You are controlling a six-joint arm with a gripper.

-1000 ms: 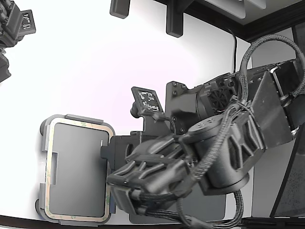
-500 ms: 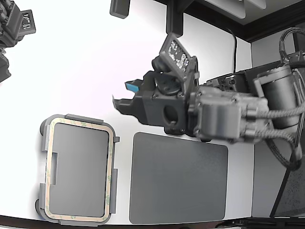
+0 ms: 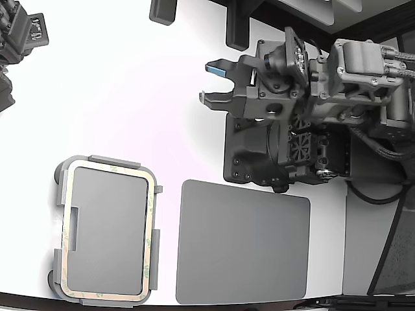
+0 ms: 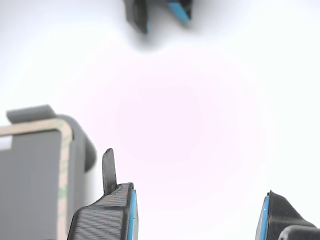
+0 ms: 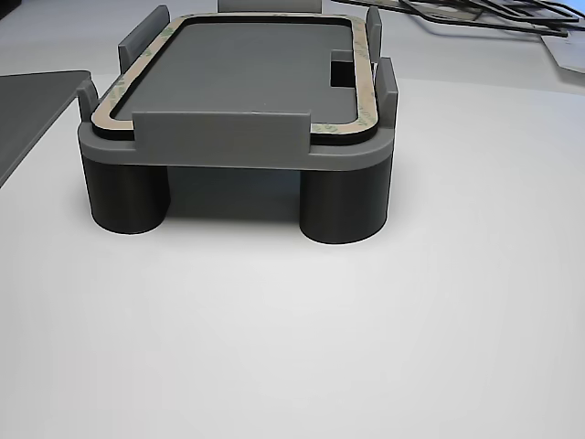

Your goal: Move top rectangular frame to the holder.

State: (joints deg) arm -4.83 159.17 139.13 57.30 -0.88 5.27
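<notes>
Frame (image 3: pixel 152 214) lies flat in holder (image 3: pixel 59 176), lengthwise.

We count one frame (image 3: pixel 107 169), one holder (image 3: pixel 62 196) beneath it and one dark mat (image 3: pixel 243 243) on the table (image 3: pixel 130 91). One arm (image 3: pixel 363 71) with one gripper (image 3: pixel 214 81) shows two fingers (image 4: pixel 107 217); a second dark unit (image 3: pixel 19 32) sits in the exterior view's top left corner. The holder shows two round legs (image 5: pixel 343 206) on the side facing the other view.
</notes>
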